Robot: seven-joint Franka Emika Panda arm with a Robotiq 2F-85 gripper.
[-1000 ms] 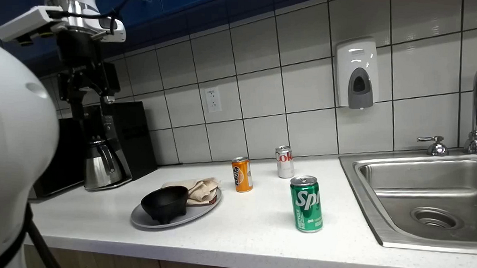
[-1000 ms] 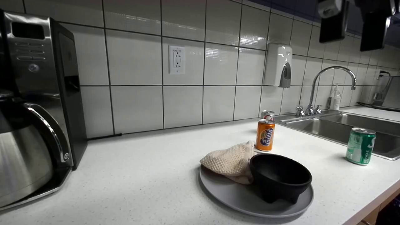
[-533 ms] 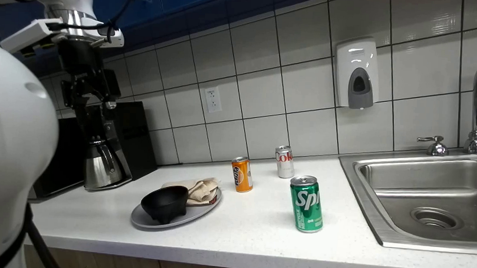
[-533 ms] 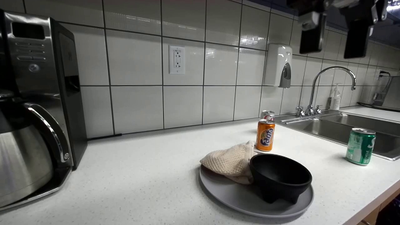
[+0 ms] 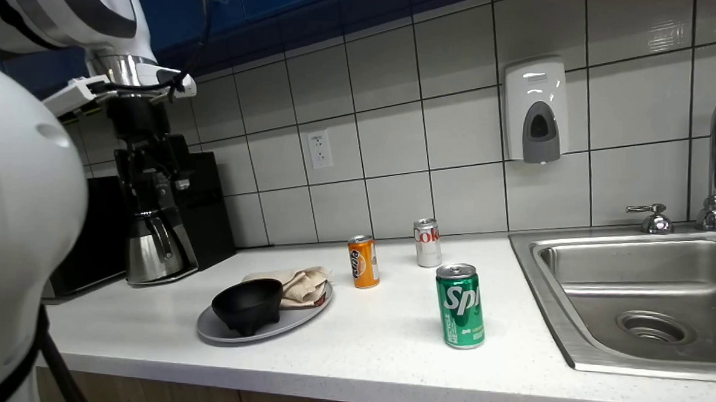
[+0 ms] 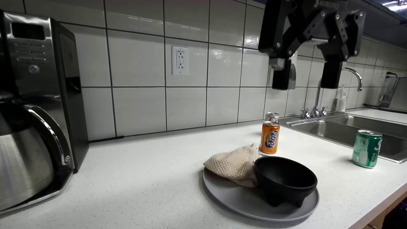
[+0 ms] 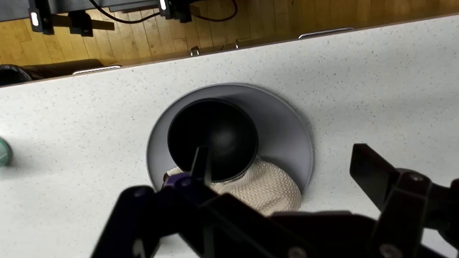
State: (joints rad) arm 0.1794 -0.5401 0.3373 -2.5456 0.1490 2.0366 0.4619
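Because the bowl (image 6: 284, 176) rests loose on the flat gray plate (image 6: 243, 201), beneath a gripper (image 6: 306, 82) spread wide and empty, this looks like a pre-grasp stage, where any grip would call for lowering and lining up beside smooth black curves, crumpled waffle-textured cloth (image 6: 233, 163) and speckled counter (image 6: 143, 184).

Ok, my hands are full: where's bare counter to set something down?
Bare counter lies between the coffee maker and gray plate, and again between plate and green can. Crowded: that plate, where black bowl and cloth sit together, with the orange can nearby.
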